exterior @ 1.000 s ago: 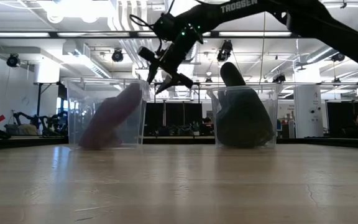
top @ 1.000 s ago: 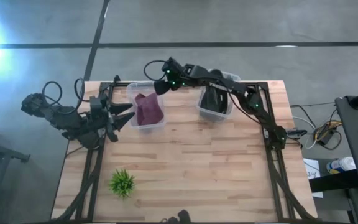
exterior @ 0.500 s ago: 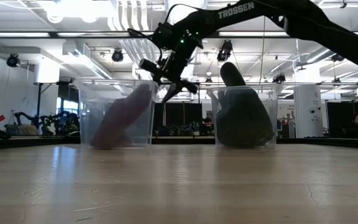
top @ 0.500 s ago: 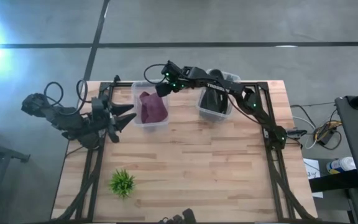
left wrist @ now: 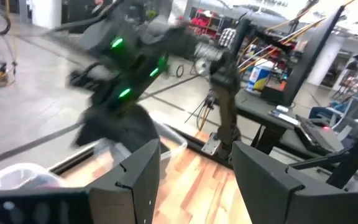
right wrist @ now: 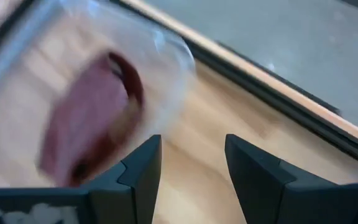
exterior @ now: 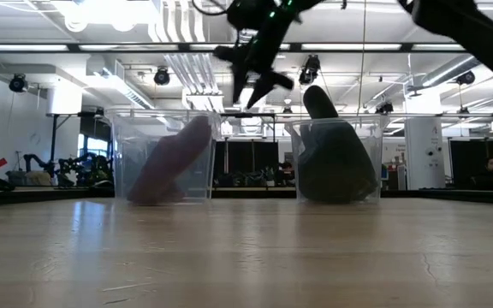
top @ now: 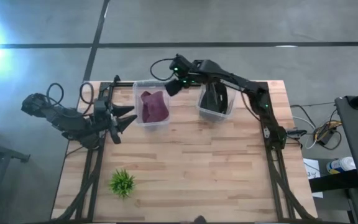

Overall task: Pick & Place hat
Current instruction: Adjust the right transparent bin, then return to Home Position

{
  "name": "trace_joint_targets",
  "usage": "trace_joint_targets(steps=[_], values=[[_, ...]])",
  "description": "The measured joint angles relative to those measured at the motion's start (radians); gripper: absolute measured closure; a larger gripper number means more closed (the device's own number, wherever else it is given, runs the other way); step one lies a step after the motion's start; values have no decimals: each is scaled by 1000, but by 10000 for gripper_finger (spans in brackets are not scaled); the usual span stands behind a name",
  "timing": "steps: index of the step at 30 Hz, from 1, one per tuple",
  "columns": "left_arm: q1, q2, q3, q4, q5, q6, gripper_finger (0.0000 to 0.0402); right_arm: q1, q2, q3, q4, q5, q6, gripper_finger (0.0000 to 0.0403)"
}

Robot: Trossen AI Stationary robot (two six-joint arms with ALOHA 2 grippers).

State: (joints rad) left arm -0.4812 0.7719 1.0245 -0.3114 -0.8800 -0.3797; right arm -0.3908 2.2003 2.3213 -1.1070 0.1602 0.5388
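A purple hat [top: 153, 106] lies in a clear bin [top: 138, 118] at the far edge of the table, left of centre; in the low view the purple hat [exterior: 171, 159] leans against the bin's wall. A dark hat [top: 214, 99] stands in a second clear bin [top: 227, 114] to its right. My right gripper [top: 169, 89] hangs open in the air between the two bins, above their rims in the low view [exterior: 256, 87]. Its wrist view looks down on the purple hat [right wrist: 97, 127]. My left gripper [top: 128, 116] is open, just left of the purple hat's bin.
A small green plant [top: 122, 183] stands near the table's near left corner. The middle and near side of the wooden table [top: 197, 168] lie bare. The left wrist view shows the right arm [left wrist: 129, 68] over the bins and benches in the room beyond.
My right gripper has risen from the rim of the purple hat's bin and moved toward the table's right, staying open. The purple hat's bin has slid a little to the right and now sits squarer. My left gripper has kept its place.
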Motion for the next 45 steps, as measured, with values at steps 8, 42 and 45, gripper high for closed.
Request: trace_joint_targets(steps=[8,42,45], values=[[2,0,-3,-98,-84,-76,209,24,-138,-139,-225,123,-42,229],[15,0,-19,-108,141,-92,209,270,-706,-737,362,-60,-114,229],[22,-37,-55,-104,217,-73,209,299,-763,-791,371,-53,-73,230]])
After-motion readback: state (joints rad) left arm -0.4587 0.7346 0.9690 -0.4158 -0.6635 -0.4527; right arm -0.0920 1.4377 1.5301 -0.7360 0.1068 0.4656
